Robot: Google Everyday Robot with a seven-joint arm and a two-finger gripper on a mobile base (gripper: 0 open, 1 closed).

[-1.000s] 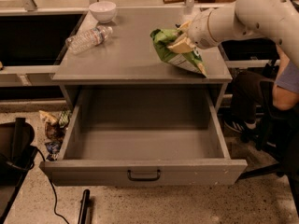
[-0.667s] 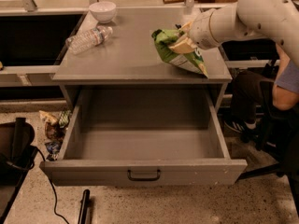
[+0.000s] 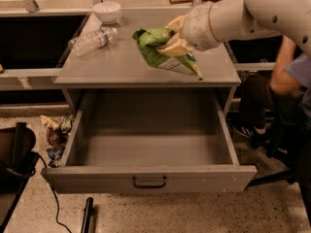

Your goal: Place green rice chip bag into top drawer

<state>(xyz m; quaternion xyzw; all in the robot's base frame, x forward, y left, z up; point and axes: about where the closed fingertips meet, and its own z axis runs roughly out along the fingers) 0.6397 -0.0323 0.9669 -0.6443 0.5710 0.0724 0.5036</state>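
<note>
Your green rice chip bag (image 3: 159,58) is over the right half of the cabinet top (image 3: 107,67), with its lower corner pointing at the front right edge. You cannot tell whether that corner touches the surface. Your gripper (image 3: 173,35) is clamped on the bag's upper part, 1 tan finger above and 1 below. The top drawer (image 3: 204,178) stands pulled out beneath. On the left of the cabinet top, 1 plastic bottle (image 3: 92,40) lies just in front of a white bowl (image 3: 107,11).

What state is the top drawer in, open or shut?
Open: the top drawer is pulled out, its inside floor visible. The gripper, over the cabinet top, grips the green rice chip bag.
</note>
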